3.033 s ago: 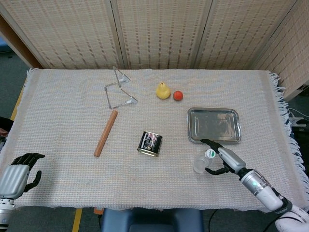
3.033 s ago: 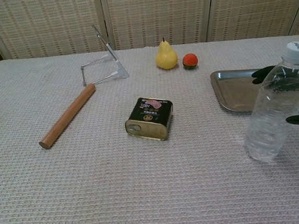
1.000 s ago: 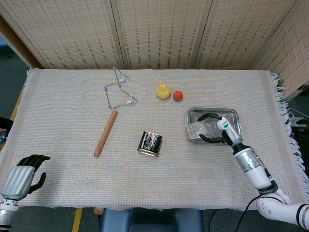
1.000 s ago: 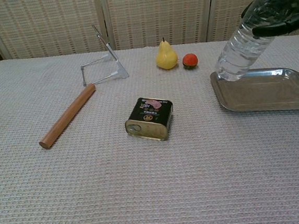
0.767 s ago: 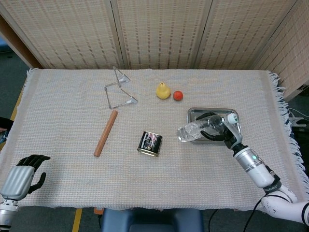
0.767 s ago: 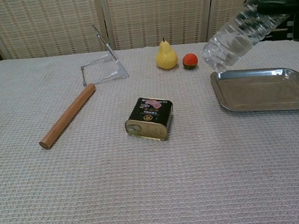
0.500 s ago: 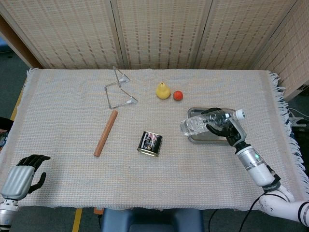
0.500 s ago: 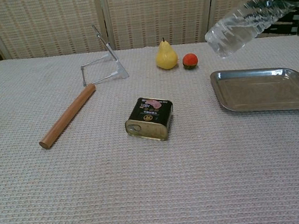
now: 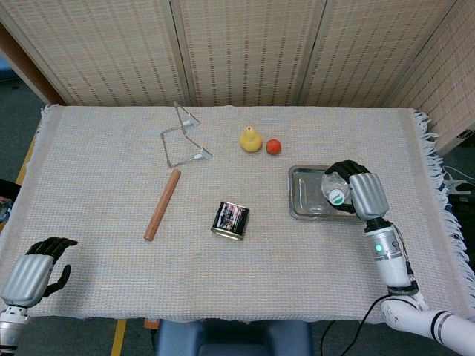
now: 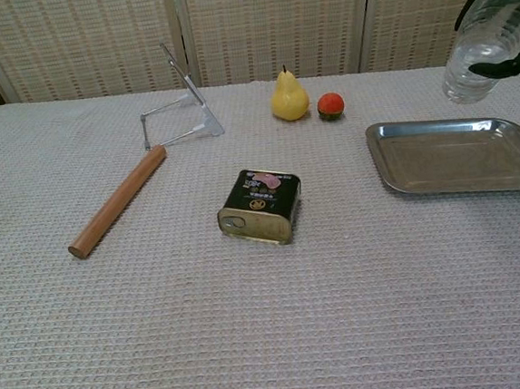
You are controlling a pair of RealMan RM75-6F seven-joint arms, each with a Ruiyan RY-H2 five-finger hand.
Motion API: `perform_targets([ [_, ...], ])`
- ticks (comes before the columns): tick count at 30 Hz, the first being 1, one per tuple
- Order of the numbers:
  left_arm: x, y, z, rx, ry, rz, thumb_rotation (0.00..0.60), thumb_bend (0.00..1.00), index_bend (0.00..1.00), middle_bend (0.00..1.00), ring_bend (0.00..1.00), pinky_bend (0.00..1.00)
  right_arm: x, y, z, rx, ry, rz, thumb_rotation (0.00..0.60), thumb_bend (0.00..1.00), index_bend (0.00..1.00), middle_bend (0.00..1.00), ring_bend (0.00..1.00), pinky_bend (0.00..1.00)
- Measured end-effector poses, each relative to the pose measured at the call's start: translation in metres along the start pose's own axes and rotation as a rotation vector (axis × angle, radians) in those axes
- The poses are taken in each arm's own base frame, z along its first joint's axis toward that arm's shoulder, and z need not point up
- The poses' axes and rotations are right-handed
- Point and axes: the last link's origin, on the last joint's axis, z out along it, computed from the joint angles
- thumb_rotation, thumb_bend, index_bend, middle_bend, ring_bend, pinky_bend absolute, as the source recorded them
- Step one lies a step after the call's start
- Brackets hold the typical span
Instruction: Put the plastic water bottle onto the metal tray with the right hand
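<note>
Cloth-covered table: right hand grips bottle upright, aloft over tray; left hand idle, fingers loosely curled around nothing; releasing high risks tip-over and roll-off.

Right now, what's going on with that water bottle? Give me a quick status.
Right hand grips water bottle, near upright, held in the air above metal tray. Not set down yet. Left hand idle at table edge. Tray bare, nothing in the way.
</note>
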Motion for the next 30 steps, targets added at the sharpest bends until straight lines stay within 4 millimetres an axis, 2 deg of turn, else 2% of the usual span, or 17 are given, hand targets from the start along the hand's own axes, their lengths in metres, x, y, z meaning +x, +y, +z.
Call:
perform_targets([
  [2, 0.0, 0.0, 0.0, -0.001, -0.001, 0.0, 0.6, 0.52, 0.26, 0.26, 0.18, 0.23, -0.003, 0.0, -0.002, -0.002, 0.005, -0.114, 0.6, 0.07, 0.74, 0.43, 0.24, 0.35],
  [5, 0.0, 0.0, 0.0, -0.002, 0.001, 0.0, 0.6, 0.52, 0.26, 0.26, 0.18, 0.23, -0.005, -0.002, -0.004, -0.004, -0.01, -0.185, 0.6, 0.07, 0.74, 0.43, 0.24, 0.35],
  [9, 0.0, 0.001, 0.0, -0.004, -0.001, 0.0, 0.6, 0.52, 0.26, 0.26, 0.18, 0.23, -0.007, -0.005, -0.005, 0.0, -0.07, -0.123, 0.6, 0.07, 0.74, 0.43, 0.24, 0.35],
  [13, -0.001, 0.001, 0.0, -0.005, -0.002, 0.002, 0.6, 0.52, 0.26, 0.26, 0.18, 0.23, -0.006, -0.006, -0.006, -0.002, -0.142, 0.089, 0.6, 0.07, 0.74, 0.43, 0.24, 0.35],
  [17, -0.001, 0.001, 0.0, -0.006, -0.001, 0.003, 0.6, 0.52, 0.26, 0.26, 0.18, 0.23, -0.004, -0.004, -0.007, -0.041, -0.177, 0.451, 0.6, 0.07, 0.74, 0.43, 0.24, 0.35],
  [21, -0.001, 0.001, 0.0, -0.005, -0.002, 0.002, 0.6, 0.52, 0.26, 0.26, 0.18, 0.23, -0.004, 0.0, -0.007, -0.09, -0.178, 0.732, 0.6, 0.08, 0.74, 0.43, 0.24, 0.35],
  [26, -0.002, 0.003, 0.0, -0.009, -0.008, 0.007, 0.6, 0.52, 0.26, 0.26, 0.18, 0.23, 0.002, -0.002, -0.003, -0.119, -0.167, 0.873, 0.6, 0.1, 0.74, 0.43, 0.24, 0.35],
  [30, -0.003, 0.005, 0.0, -0.018, -0.015, 0.013, 0.6, 0.52, 0.26, 0.26, 0.18, 0.23, 0.02, -0.021, 0.003, -0.085, -0.164, 0.848, 0.6, 0.1, 0.74, 0.43, 0.24, 0.35],
])
